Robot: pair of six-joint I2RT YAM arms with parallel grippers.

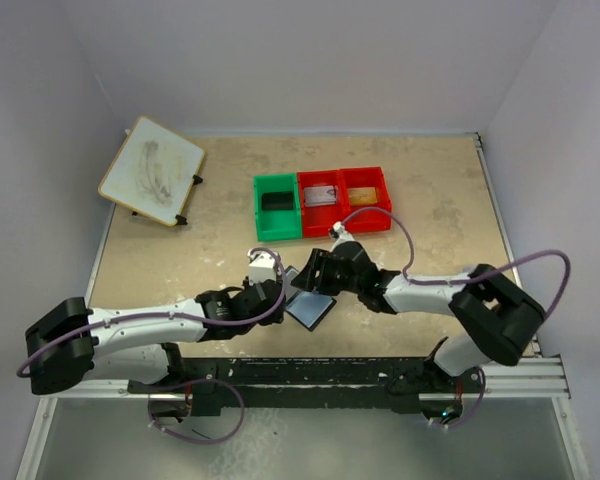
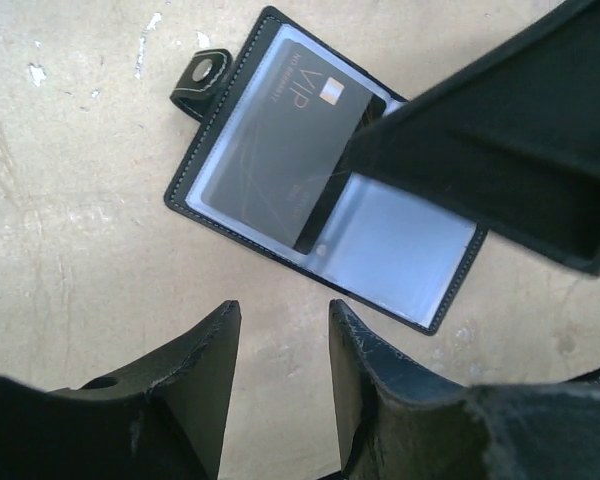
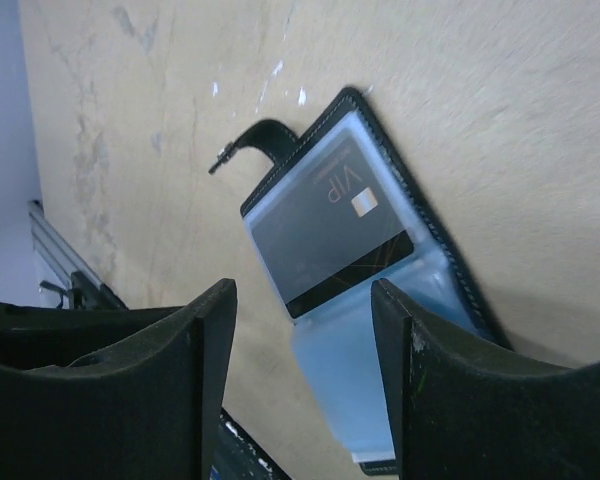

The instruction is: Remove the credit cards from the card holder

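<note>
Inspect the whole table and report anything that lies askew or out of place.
The smudged whiteboard lies turned at an angle at the far left corner of the table, overhanging its edge. The card holder lies open and skewed too, a black VIP card inside.

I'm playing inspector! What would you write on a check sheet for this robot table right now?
Surface: beige speckled table, a few white flecks.
Job's things: card holder lies open and flat; one dark VIP card shows on its pale inside. No other card seen.
Clutter: green bin holding something dark, red bins beside it with items inside, smudged board at the far left.
Grippers: left gripper open, empty, just short of the holder; right gripper open, empty, over the holder.
Cables: purple cable looping along each arm.
Surroundings: pale walls on three sides, metal rail at the near edge.
</note>
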